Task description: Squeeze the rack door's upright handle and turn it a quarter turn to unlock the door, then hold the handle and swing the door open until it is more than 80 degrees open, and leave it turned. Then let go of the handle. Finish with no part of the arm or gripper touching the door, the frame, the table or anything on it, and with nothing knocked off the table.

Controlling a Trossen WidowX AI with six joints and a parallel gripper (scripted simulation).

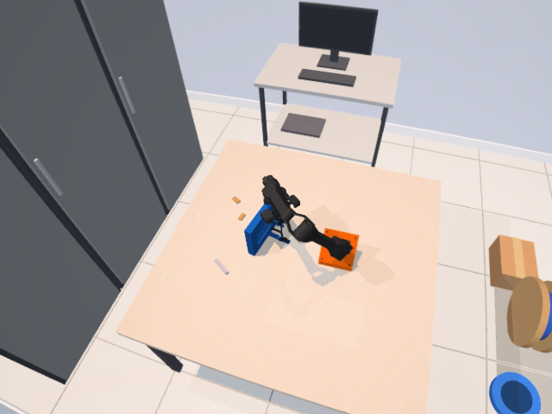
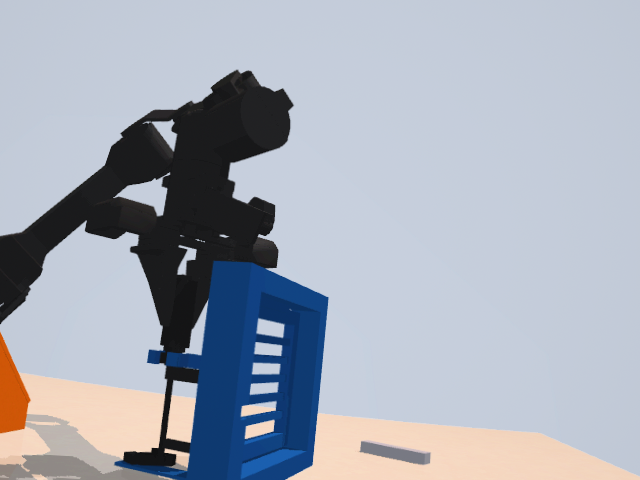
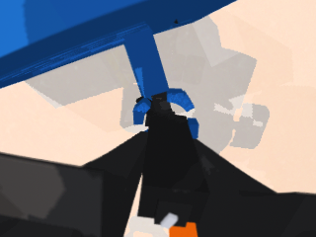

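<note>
Black upright handle (image 2: pixel 176 333) (image 3: pixel 170 165) clamped between fingers of gripper (image 2: pixel 175 325) (image 3: pixel 167 142), beside blue frame (image 2: pixel 222 361) (image 3: pixel 197 10).

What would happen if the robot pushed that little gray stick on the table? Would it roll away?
The gray stick probably wouldn't roll, because its sides look flat and its edges square. It would more likely slide, since it lies flat on the table. It looks straight, so I'd guess it's stiff and wouldn't bend.

Rack frame (image 1: pixel 250 235) (image 2: pixel 222 361) (image 3: pixel 89 41), solid blue, upright handle (image 2: pixel 176 335) (image 3: pixel 170 158), black, arm (image 1: pixel 318 238) (image 2: pixel 72 206), black, base plate (image 1: pixel 327 260) (image 2: pixel 12 403), orange with dark dots, tabletop (image 1: pixel 356 379) (image 2: pixel 480 449), pale peach, wastebasket (image 1: pixel 495 396), blue, cabinet (image 1: pixel 58 89), dark grey
</note>
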